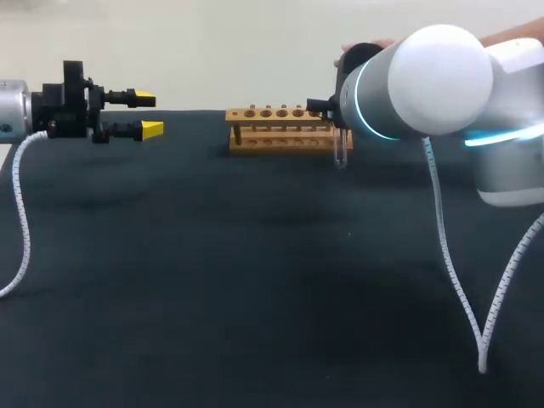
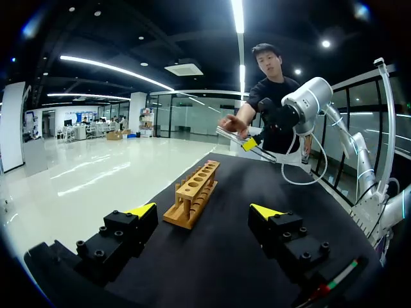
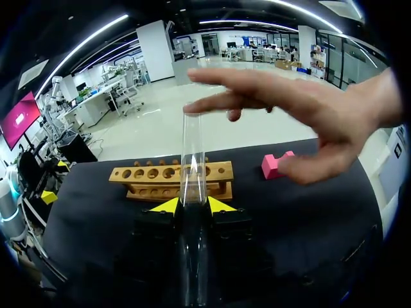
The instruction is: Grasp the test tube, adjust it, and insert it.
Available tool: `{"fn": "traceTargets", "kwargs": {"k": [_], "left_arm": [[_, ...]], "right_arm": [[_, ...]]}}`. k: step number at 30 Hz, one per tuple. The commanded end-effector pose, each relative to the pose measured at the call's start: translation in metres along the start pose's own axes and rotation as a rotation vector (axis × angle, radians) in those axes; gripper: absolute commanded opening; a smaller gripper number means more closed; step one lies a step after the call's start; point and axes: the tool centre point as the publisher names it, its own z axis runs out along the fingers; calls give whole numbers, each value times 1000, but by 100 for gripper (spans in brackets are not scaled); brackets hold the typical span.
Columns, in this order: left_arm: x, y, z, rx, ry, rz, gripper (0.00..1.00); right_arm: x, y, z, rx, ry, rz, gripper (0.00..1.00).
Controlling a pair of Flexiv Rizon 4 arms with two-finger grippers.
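Observation:
A clear glass test tube (image 3: 192,154) stands between the yellow tips of my right gripper (image 3: 191,206), which is shut on it. Ahead of it lies the wooden rack (image 3: 170,176) with a row of holes. In the head view the tube (image 1: 341,153) hangs by the right end of the rack (image 1: 280,127), and the arm hides the right gripper. From the left wrist view the tube (image 2: 232,136) is seen tilted past the far end of the rack (image 2: 192,192). My left gripper (image 1: 149,115) is open and empty above the table's far left, apart from the rack.
A person's hand (image 3: 302,102) reaches over the table, fingers right at the tube's open end. It also shows in the left wrist view as a hand (image 2: 232,122). A pink block (image 3: 276,163) lies beside the rack's end. White cables (image 1: 450,272) trail from both arms.

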Motion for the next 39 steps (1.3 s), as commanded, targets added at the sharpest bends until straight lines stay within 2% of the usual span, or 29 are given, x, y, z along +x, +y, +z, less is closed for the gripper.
{"fn": "traceTargets", "kwargs": {"k": [1,19,33,39], "left_arm": [[1,-2,0,-6,-4,3,100],[1,-2,0,-6,-4,3,100],[1,-2,0,-6,-4,3,100],[1,-2,0,-6,-4,3,100]], "right_arm": [[2,-1,0,-3,-8,2,0],[2,-1,0,-3,-8,2,0],[12,22,32,86,45,-48,0],[14,30,48,81,56,-46,0]]}}
